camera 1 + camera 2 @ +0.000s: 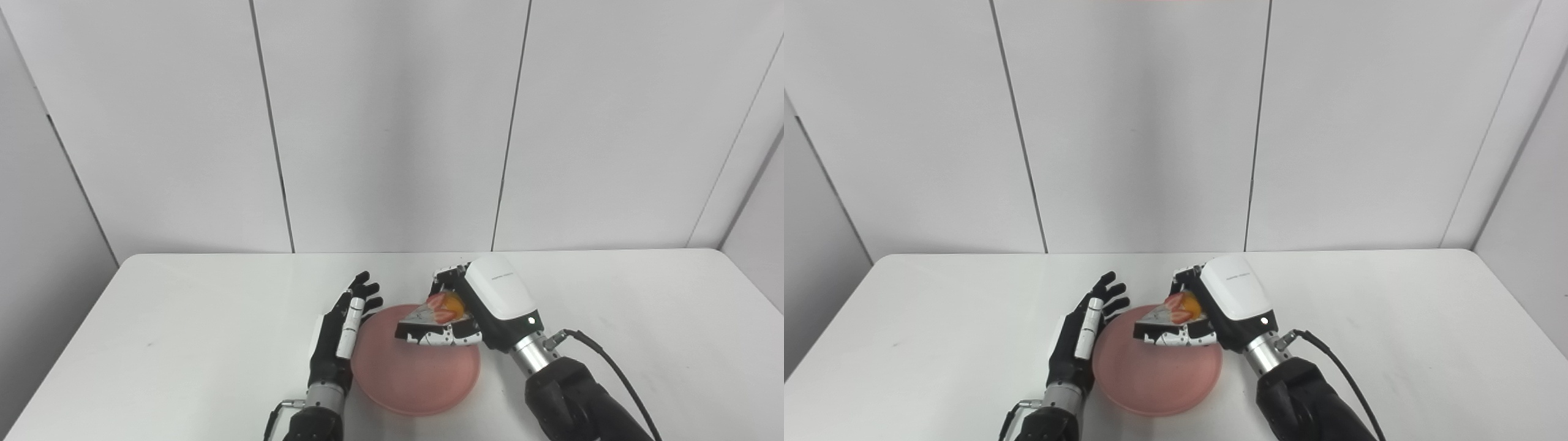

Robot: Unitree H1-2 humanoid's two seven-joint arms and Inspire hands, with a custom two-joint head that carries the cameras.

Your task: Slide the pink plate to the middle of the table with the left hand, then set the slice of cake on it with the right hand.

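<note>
Already the pink plate (414, 373) is sitting near the middle of the table (184, 306), toward the near edge, so the slide looks done. The left hand (343, 334) is resting at the plate's 9 o'clock rim, fingers spread and holding nothing; whether it is touching the rim is not clear. The right hand (456, 318) is clamping the slice of cake (432, 311), strawberry and orange topping showing between its fingers, and is holding it over the plate's 1 o'clock sector. Whether the slice is resting on the plate or hanging just above it cannot be told. Remaining, by my judgement: lowering, letting go, withdrawing.

Room: the table is lying bare from 10 through 3 o'clock, so the right hand is getting a free exit toward 3 o'clock. The plate's 6 o'clock rim is lying near the table's front edge.
</note>
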